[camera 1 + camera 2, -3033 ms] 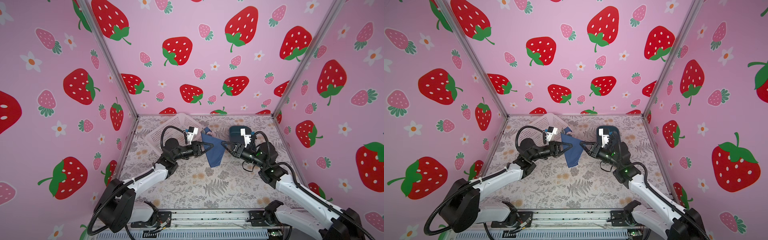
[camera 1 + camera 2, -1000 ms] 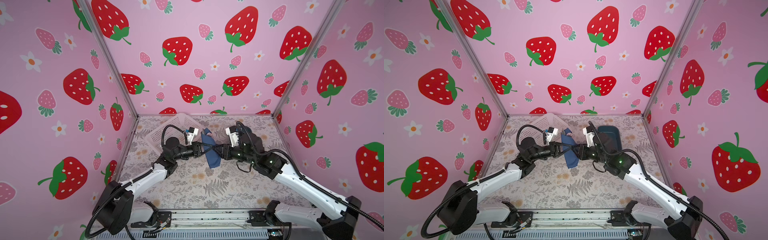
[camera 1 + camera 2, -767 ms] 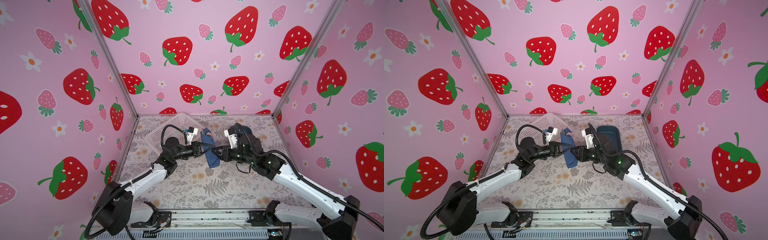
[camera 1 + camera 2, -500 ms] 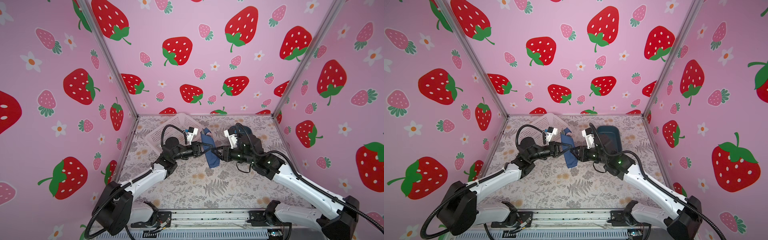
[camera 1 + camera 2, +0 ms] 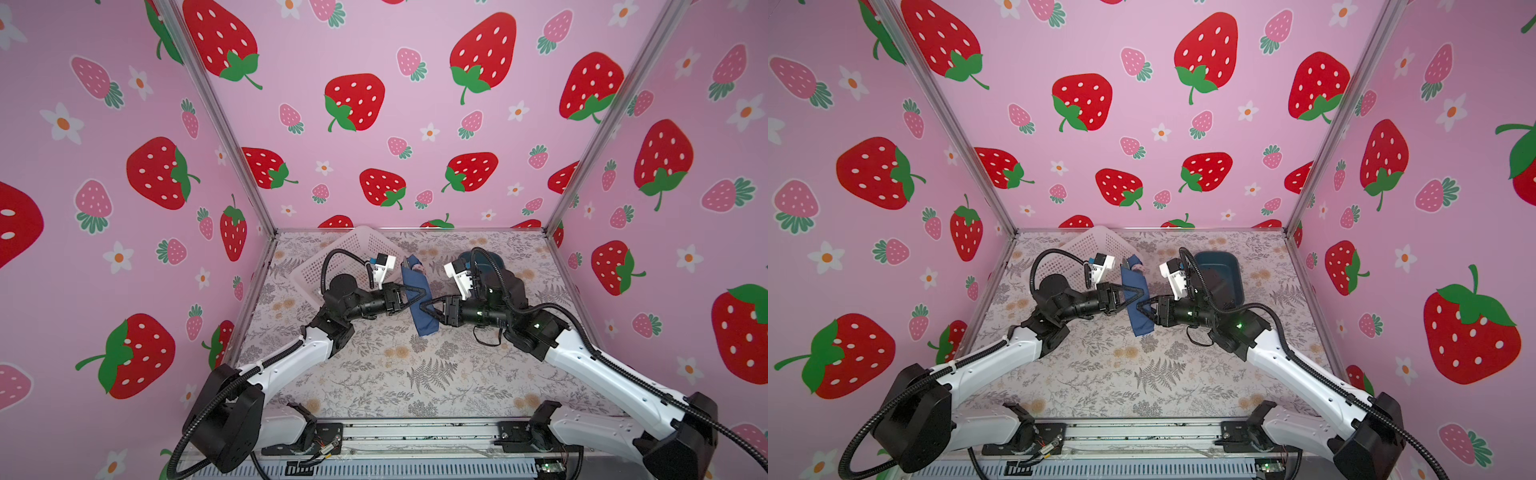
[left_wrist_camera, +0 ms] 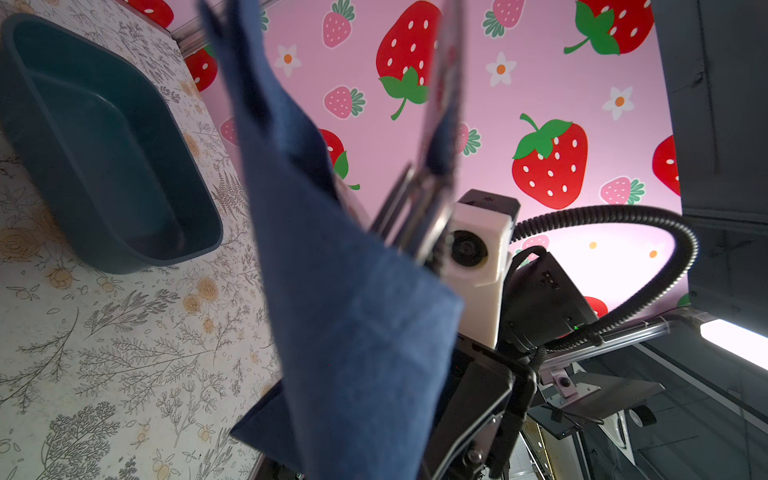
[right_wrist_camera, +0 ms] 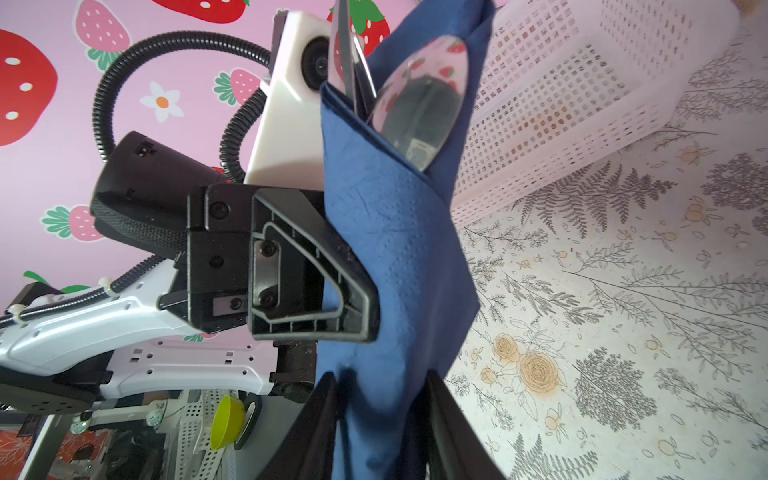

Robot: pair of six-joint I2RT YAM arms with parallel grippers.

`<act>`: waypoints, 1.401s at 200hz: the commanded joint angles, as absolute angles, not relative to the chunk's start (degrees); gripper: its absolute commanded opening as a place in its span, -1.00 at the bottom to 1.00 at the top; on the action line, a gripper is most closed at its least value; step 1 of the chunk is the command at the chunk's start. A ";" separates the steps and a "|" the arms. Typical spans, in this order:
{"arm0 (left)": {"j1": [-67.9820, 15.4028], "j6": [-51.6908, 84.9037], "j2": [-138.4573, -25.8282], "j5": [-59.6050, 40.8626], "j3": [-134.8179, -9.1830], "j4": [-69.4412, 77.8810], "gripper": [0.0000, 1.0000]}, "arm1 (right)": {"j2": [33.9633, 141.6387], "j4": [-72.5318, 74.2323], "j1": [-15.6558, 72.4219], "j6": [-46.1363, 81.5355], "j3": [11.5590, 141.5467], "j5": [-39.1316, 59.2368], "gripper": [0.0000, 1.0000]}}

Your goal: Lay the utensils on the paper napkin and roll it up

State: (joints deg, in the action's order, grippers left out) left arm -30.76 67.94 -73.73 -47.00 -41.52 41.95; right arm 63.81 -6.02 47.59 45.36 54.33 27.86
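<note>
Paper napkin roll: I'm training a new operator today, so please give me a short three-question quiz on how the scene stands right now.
1. True or false: the paper napkin lies spread out flat.
2. What sticks out of its open end? A) utensils B) a pencil C) nothing
3. What is inside the teal tray?
Key: 1 false, the left gripper holds it rolled up. 2 A. 3 nothing.
</note>
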 commanded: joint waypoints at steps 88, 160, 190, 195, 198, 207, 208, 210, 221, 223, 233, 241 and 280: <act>-30.93 68.99 -71.89 -48.16 -45.37 45.47 -0.79 | 67.17 7.73 46.52 48.86 51.60 39.61 -0.29; -30.95 67.63 -71.29 -47.84 -45.20 43.74 -0.76 | 65.73 12.66 45.32 51.74 48.65 41.38 -0.58; -31.00 65.02 -70.42 -47.15 -45.25 39.72 -0.60 | 64.96 14.22 44.76 52.82 47.95 41.92 -0.66; -30.91 64.79 -70.34 -47.09 -45.25 39.28 -0.56 | 64.89 14.67 44.69 53.07 47.78 41.94 -0.66; -30.94 64.58 -70.32 -47.06 -45.24 39.07 -0.54 | 64.82 14.91 44.66 53.16 47.69 41.99 -0.66; -30.98 64.45 -70.31 -47.07 -45.23 38.56 -0.44 | 64.71 15.63 44.56 53.60 47.42 42.18 -0.68; -30.96 64.39 -70.31 -47.09 -45.20 38.53 -0.43 | 64.61 15.68 44.52 53.65 47.40 42.14 -0.68; -30.97 64.35 -70.31 -47.06 -45.16 38.46 -0.39 | 64.65 15.89 44.44 53.69 47.38 42.18 -0.68; -30.94 64.30 -70.31 -47.11 -45.07 38.34 -0.29 | 64.61 16.44 44.39 54.18 47.11 42.21 -0.69; -30.94 64.26 -70.31 -47.09 -44.97 38.28 -0.28 | 64.60 16.48 44.38 54.22 47.09 42.19 -0.69; -30.98 64.08 -70.32 -47.10 -44.86 38.08 -0.21 | 64.72 16.81 44.27 54.30 46.94 42.23 -0.69; -30.94 63.81 -70.31 -47.10 -44.81 37.67 -0.11 | 64.69 17.18 44.17 54.64 46.77 42.26 -0.70; -30.95 63.02 -70.18 -47.92 -44.38 36.70 0.43 | 64.58 19.57 43.92 55.97 45.89 42.52 -0.70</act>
State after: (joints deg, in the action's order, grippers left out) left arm -31.07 63.90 -70.85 -46.96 -42.70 36.95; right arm 66.37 13.65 44.10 54.72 45.76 41.25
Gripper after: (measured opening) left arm 0.677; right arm 0.152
